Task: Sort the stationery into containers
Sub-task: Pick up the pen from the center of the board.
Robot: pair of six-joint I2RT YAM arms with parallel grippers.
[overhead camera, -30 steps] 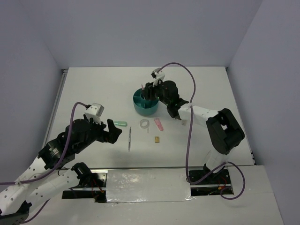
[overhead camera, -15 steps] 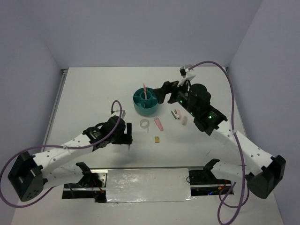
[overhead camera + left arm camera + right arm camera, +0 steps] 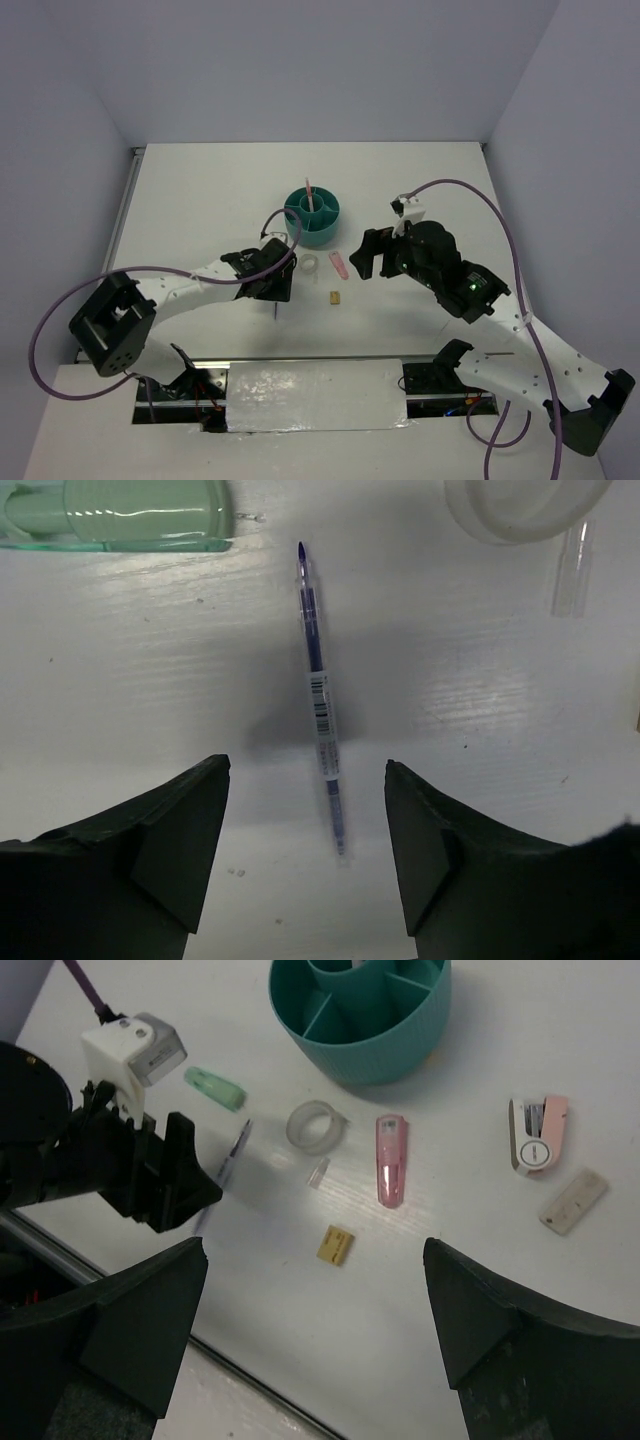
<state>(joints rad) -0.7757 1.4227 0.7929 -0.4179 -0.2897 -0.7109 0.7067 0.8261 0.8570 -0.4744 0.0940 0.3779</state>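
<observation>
Teal organiser (image 3: 370, 1055) cropped in right wrist view | left jaws open astride thin dark pen (image 3: 320, 695) | right jaws wide, empty

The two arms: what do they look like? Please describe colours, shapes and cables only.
Both the left arm and the right arm have white links and bulky black joints. A purple cable loops along each. The left gripper and right gripper have two wedge-shaped black fingers. A white camera block tops each wrist. A green light glows on the right arm.
</observation>
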